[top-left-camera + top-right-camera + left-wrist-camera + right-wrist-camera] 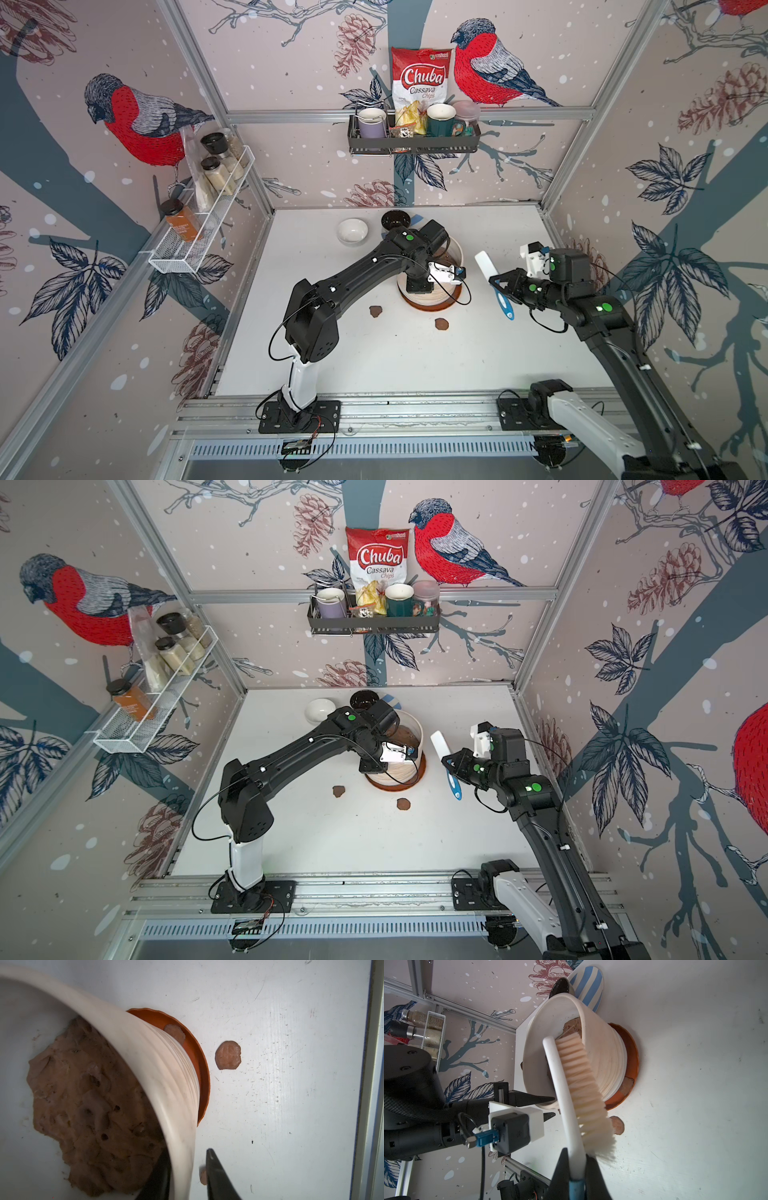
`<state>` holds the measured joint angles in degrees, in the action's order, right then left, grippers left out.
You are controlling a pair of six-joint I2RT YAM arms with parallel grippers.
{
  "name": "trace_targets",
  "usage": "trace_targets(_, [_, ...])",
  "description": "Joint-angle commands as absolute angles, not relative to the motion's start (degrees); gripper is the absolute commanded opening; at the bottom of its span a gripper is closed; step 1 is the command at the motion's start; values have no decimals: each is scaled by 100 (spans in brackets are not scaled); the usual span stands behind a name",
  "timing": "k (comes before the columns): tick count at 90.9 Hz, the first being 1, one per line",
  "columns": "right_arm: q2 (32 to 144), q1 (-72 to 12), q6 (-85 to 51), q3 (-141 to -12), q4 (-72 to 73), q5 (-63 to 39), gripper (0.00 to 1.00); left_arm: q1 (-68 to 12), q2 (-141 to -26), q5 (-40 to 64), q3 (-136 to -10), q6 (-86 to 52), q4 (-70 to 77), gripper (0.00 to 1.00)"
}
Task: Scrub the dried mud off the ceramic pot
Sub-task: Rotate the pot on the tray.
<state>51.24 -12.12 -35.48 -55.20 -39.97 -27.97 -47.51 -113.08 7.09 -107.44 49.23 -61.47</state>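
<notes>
The cream ribbed ceramic pot stands on its brown saucer, filled with brown soil. My left gripper straddles the rim, one finger inside and the outer finger a small gap off the wall, open. One flake of dried mud rests on the saucer against the pot. Others lie on the table. To the pot's right, my right gripper is shut on a blue-handled white brush, bristles just short of the wall.
A small white bowl, a black bowl and a blue-striped plate sit behind the pot near the back wall. A wire spice rack hangs on the left wall and a black basket on the back wall.
</notes>
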Motion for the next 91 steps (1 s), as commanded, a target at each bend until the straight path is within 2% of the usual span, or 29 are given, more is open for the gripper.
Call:
trace_targets(1, [5137, -1230, -3440, -5558, -3978, -2941, 0, -4737, -11376, 837, -10833, 4684, -6262, 26])
trace_targets(11, [5181, -1239, -3417, -5545, -3979, -2955, 0, -4746, -11480, 731, -11061, 4031, -6231, 24])
trace_targets(18, [5185, -1239, -3435, -5538, -3973, -2949, 0, -4754, -11554, 640, -11251, 3305, -6149, 7])
trace_targets(21, [5192, -1239, -3444, -5525, -3954, -2945, 0, -4769, -11571, 625, -11300, 3052, -6130, 3])
trace_targets(51, [5385, -1248, -3409, -5511, -4020, -2859, 0, -4974, -11034, -494, -10428, 178, -4797, 3])
trace_targets(66, [5433, -1248, -3463, -5515, -4013, -2887, 0, -4970, -11156, -776, -10733, -1164, -4692, 2])
trace_targets(78, [5455, -1246, -3433, -5556, -4171, -2875, 0, -4967, -11408, -733, -11064, -2177, -4514, 2])
trace_targets(91, [5411, -1241, -3443, -5439, -4184, -2929, 0, -4966, -11650, -262, -11089, -3123, -3663, 2])
